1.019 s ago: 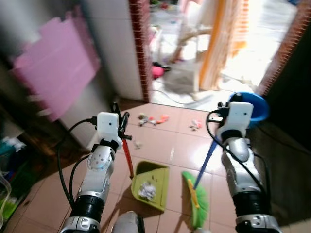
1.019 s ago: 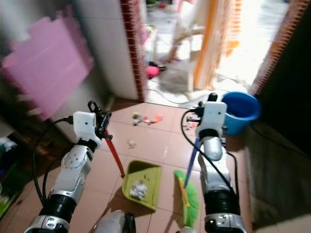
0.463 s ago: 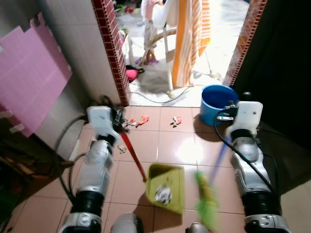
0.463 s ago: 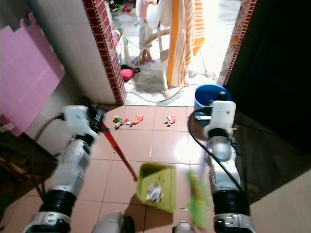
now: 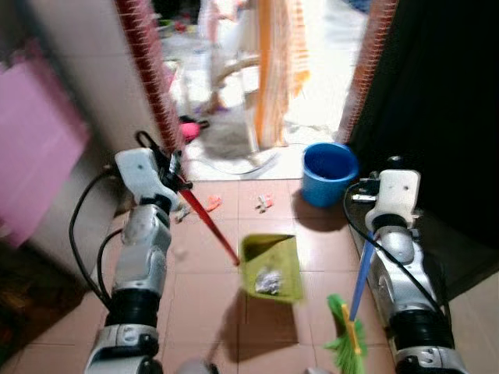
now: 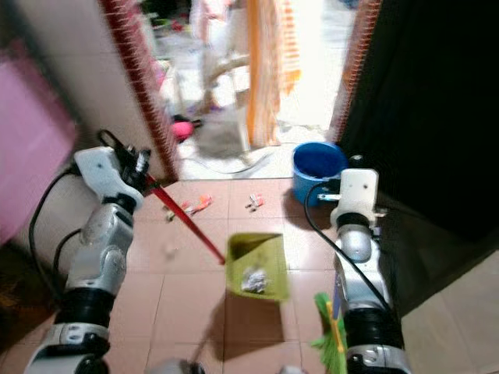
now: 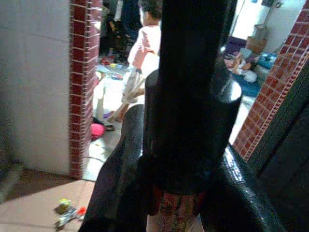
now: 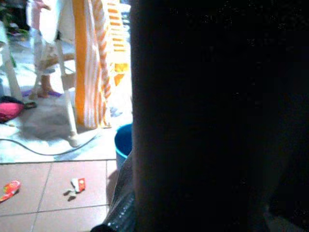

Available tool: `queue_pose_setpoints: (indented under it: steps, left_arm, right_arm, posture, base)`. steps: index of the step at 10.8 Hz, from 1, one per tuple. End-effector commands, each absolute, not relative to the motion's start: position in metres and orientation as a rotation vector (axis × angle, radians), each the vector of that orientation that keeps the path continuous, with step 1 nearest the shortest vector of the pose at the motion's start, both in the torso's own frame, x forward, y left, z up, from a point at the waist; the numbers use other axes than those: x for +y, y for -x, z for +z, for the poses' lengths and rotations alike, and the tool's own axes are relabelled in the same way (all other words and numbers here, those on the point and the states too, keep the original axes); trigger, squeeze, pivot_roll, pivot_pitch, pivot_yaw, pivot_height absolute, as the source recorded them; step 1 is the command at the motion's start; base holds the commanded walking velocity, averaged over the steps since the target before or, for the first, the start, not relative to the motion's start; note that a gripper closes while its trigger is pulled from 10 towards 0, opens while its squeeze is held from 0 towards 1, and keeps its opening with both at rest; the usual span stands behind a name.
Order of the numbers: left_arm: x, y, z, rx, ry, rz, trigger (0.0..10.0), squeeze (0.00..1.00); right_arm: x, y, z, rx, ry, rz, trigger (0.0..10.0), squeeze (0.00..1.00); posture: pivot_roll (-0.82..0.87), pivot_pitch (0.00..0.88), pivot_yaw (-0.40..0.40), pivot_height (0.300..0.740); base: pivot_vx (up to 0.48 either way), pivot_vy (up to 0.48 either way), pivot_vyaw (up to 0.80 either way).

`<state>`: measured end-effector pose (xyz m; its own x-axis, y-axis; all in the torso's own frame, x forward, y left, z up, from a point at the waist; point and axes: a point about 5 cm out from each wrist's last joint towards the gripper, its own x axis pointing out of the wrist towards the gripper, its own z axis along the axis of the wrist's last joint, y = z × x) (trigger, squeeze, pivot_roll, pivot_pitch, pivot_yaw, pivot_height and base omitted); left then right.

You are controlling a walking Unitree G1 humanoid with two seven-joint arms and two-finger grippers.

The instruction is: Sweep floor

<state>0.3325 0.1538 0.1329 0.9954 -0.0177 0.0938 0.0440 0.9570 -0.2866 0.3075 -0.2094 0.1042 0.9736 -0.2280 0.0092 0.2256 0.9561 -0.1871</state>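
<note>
My left gripper [image 5: 171, 166] is shut on the top of a red handle [image 5: 209, 222] that slants down to a lime green dustpan [image 5: 270, 267]. Crumpled pale litter [image 5: 267, 281] lies in the pan, and the pan's shadow falls on the tiles below it. My right gripper [image 5: 371, 189] is shut on a blue broom handle [image 5: 359, 274]; the green broom head [image 5: 343, 348] is low beside my right arm. More litter [image 5: 263, 203] and an orange-red scrap [image 5: 210, 204] lie on the tiles near the doorway.
A blue bucket [image 5: 329, 171] stands at the doorway's right, beside a dark wall. A red brick pillar [image 5: 148, 78] and a white tiled wall bound the left. An orange striped cloth [image 5: 281, 54], a white chair and a person [image 7: 145, 43] are beyond the threshold.
The view has swung right and is blurred. The dustpan now sits higher and more central with its shadow under it, still carrying the litter. The broom head has shifted right.
</note>
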Motion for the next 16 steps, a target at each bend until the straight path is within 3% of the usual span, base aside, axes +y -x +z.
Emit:
queue_pose_setpoints:
  steps: [1,12,16]
  left_arm:
    - [0.157,-0.337,0.159,-0.191,0.323,-0.028,10.0,0.0]
    - [0.166,-0.355,0.231,-0.381,0.478,0.026,10.0,0.0]
    - [0.172,-0.361,0.264,-0.49,0.432,0.077,10.0,0.0]
  right_arm:
    - [-0.208,-0.308,0.106,0.009,0.198,-0.225,10.0,0.0]
    - [-0.195,-0.309,0.097,0.048,0.192,-0.137,10.0,0.0]
    - [-0.187,-0.306,0.093,0.06,0.193,-0.085,10.0,0.0]
  posture:
    - [-0.08,0.0,0.074,0.74]
    - [-0.07,0.0,0.063,0.74]
    - [-0.08,0.0,0.061,0.74]
  base:
    - [0.36,0.0,0.0]
    - [0.43,0.0,-0.15]
    - [0.461,0.0,0.0]
